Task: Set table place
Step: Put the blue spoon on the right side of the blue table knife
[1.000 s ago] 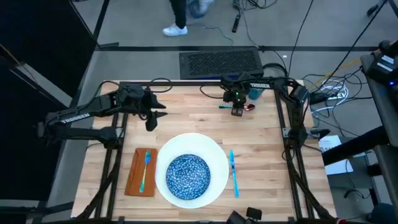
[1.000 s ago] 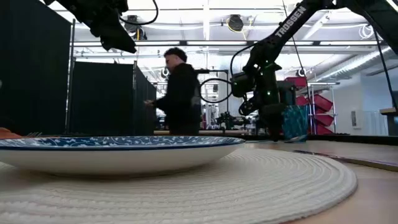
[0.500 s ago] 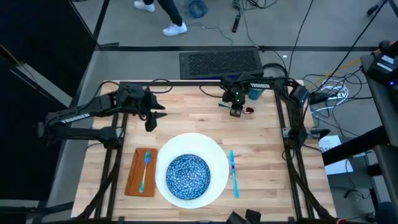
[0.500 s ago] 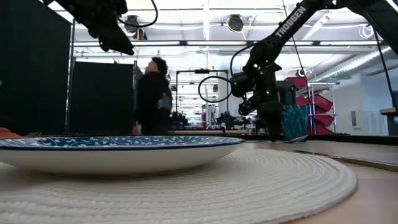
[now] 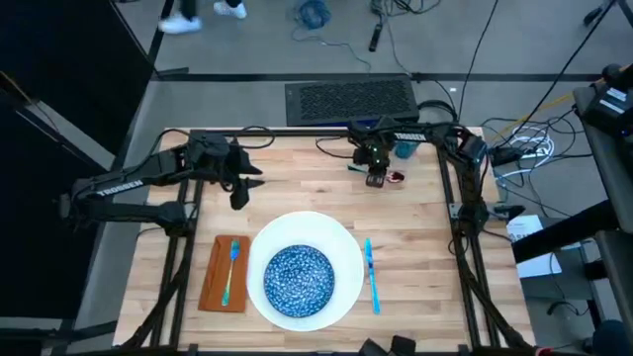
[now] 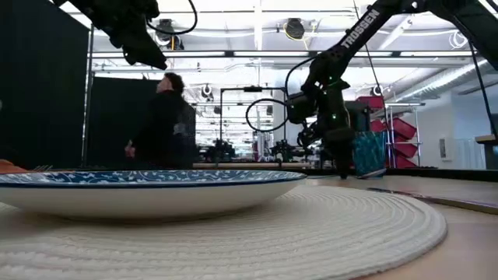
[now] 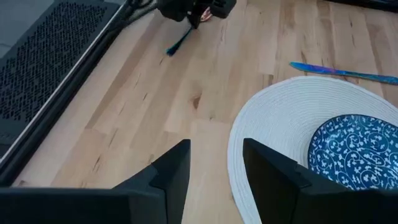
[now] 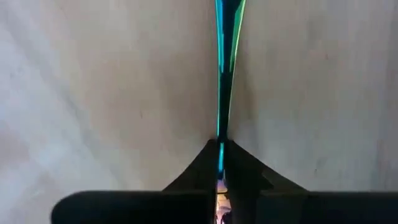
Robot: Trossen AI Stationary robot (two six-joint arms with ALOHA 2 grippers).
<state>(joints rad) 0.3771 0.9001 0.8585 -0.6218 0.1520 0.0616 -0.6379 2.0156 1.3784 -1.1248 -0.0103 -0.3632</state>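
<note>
Since the spoon [image 8: 222, 68] lies flat near the counter's [image 5: 297, 188] far edge, my right hand [image 5: 376, 176] is pointed straight down on it, fingers pinched shut on its neck. Mat [image 5: 346, 247], bowl [image 5: 299, 279], napkin [image 5: 213, 272] with fork [image 5: 231, 267] and knife [image 5: 371, 275] sit at the near edge. Left hand [image 5: 240, 193] hovers spread, far-left.

The wooden tabletop [image 5: 297, 193] carries a round white mat [image 5: 341, 237] with a blue bowl [image 5: 300, 278] on it, an orange napkin [image 5: 215, 276] to one side and a blue knife [image 5: 371, 276] on the other.
</note>
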